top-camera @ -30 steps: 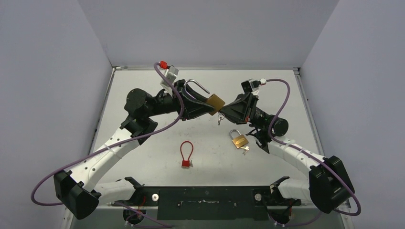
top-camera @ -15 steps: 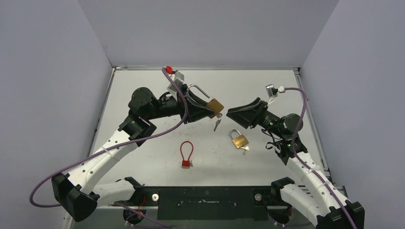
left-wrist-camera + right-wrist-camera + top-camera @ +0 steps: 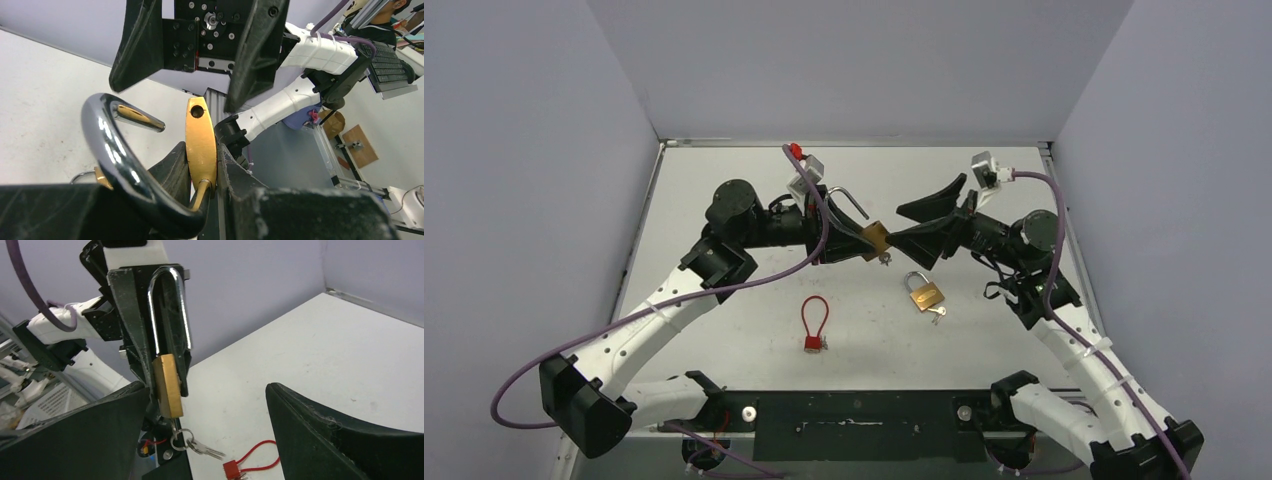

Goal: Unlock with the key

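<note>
The left arm [image 3: 656, 310] and right arm [image 3: 1074, 345] are stretched out over the desk [image 3: 724, 190] and bent inward, wrists faced toward each other. The brass padlock [image 3: 875, 240] is held clear of the desk in the left claw [image 3: 856, 240], which is clamped on its flat sides. The free end of the shackle [image 3: 185, 315] is seen out of the body, and keys [image 3: 194, 444] are hung on a ring beneath. The right claw [image 3: 896, 226] is spread wide just beside the padlock, with nothing held. A second padlock [image 3: 925, 293] and a red cable lock [image 3: 814, 320] are seen lying on the desk.
</note>
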You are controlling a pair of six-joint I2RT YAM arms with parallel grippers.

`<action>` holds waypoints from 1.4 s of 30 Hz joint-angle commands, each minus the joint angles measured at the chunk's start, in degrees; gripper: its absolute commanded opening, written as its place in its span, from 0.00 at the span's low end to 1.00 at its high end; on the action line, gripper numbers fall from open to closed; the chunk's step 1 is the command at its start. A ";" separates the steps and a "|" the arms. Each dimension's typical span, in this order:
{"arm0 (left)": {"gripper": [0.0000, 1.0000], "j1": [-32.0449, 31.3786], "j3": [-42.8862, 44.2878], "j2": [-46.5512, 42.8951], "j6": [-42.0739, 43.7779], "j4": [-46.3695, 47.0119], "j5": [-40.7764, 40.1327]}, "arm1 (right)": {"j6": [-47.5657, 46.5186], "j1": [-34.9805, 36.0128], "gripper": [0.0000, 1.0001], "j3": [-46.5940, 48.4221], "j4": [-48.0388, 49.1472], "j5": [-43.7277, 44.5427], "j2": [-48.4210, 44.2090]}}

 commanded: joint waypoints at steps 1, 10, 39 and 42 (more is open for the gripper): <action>0.00 -0.01 1.22 -0.25 -3.30 4.82 0.81 | 0.20 5.40 0.87 2.96 6.15 -1.66 3.19; 0.00 -0.04 1.11 0.07 -3.03 4.04 0.68 | 6.07 10.03 0.54 1.30 12.05 1.14 4.96; 0.00 0.18 0.19 -1.00 -6.83 10.46 0.42 | 10.78 10.12 0.37 -0.73 15.91 -1.06 5.92; 0.00 0.16 0.08 -1.09 -7.32 11.83 0.75 | 10.48 10.12 0.44 -0.86 15.40 -1.52 6.07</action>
